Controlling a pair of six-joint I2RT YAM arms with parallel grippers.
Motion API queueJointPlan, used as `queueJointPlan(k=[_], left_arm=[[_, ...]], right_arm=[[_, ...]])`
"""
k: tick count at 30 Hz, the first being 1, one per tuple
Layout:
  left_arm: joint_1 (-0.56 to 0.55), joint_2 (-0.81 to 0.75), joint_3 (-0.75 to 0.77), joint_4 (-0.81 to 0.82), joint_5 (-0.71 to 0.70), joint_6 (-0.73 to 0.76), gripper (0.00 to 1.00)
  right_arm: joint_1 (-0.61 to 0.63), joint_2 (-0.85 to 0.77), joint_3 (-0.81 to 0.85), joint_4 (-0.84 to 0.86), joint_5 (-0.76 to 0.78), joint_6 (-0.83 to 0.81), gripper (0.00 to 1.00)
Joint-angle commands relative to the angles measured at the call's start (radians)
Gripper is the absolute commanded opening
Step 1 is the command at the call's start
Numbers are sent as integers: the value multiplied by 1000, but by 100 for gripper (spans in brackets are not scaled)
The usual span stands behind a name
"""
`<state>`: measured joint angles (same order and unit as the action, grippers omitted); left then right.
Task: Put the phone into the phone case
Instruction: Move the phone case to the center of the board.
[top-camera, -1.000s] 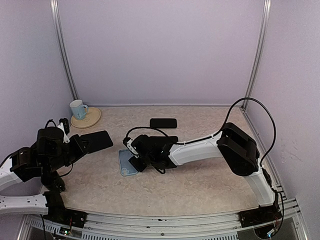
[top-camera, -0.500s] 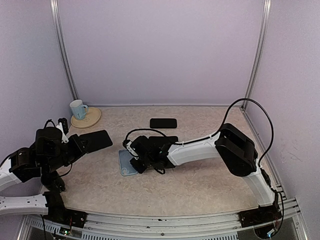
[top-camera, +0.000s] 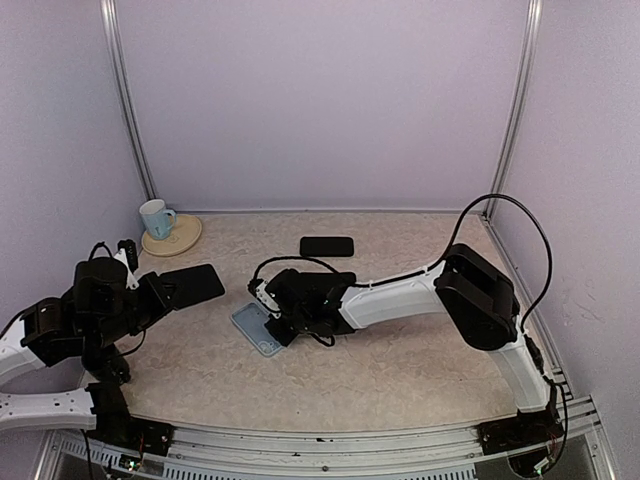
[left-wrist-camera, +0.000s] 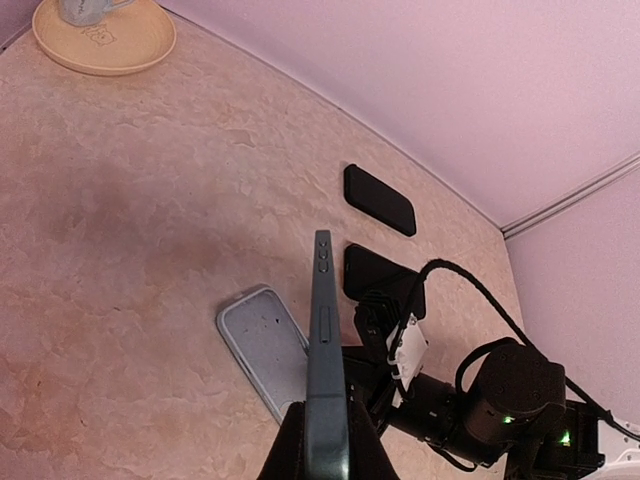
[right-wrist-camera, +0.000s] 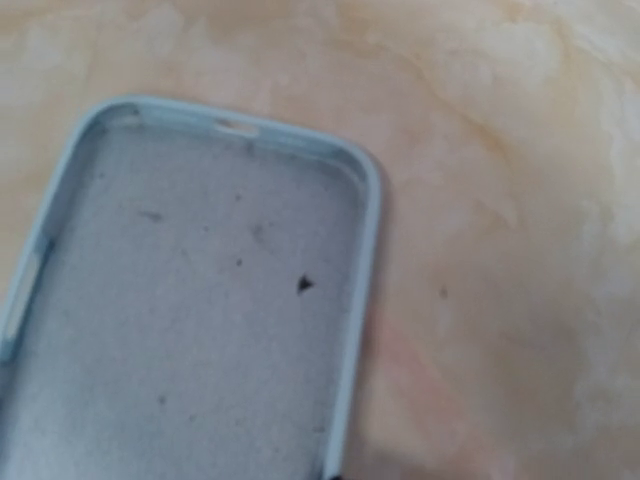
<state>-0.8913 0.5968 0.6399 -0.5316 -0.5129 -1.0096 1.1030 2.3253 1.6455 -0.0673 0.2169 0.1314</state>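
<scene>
The phone (top-camera: 186, 283), dark and slim, is held off the table, my left gripper (top-camera: 158, 292) shut on its lower end; in the left wrist view the phone (left-wrist-camera: 324, 330) stands edge-on between the fingers (left-wrist-camera: 285, 455). The phone case (top-camera: 257, 328), pale blue with a grey lining, lies open side up on the table, turned at an angle. My right gripper (top-camera: 281, 325) is low at the case's right rim and shut on it. The left half or so of the right wrist view is taken up by the phone case (right-wrist-camera: 190, 320), with bare table above and to the right; only a dark fingertip speck shows at the bottom edge.
A pale blue mug (top-camera: 155, 217) stands on a round coaster (top-camera: 180, 238) at the back left. One black phone-like slab (top-camera: 327, 246) lies behind the centre, another (left-wrist-camera: 372, 272) sits partly under the right arm. Walls close off three sides.
My right gripper has shut at the case's rim, and the case has swung from straight to an angle, its near end shifted right. The left arm with the phone has barely moved.
</scene>
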Motion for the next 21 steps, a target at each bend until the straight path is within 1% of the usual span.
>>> queueJointPlan(k=[1,4,6,11,15,21], left_arm=[[8,-11,-3,55,-8,-2,0],[8,-9,-6,61,-5,2,0],[8,-9,-9,65,-1,7,0],[9,-5,-21,102,33,25,0],[9,8,-26,128,61,39,0],[9,33,-32,184,121,61,0]], right_arm=[[-26,-97,-65,15,-75,-62,0],[-35,-139,-97,15,-133,-119,0],[-39,-167,-124,15,-171,-188,0],[-54,-251,-217,11,-315,-324,0],[-86,-308,-306,9,-444,-397,0],[-142,-340,-384,-22,-567,-493,0]])
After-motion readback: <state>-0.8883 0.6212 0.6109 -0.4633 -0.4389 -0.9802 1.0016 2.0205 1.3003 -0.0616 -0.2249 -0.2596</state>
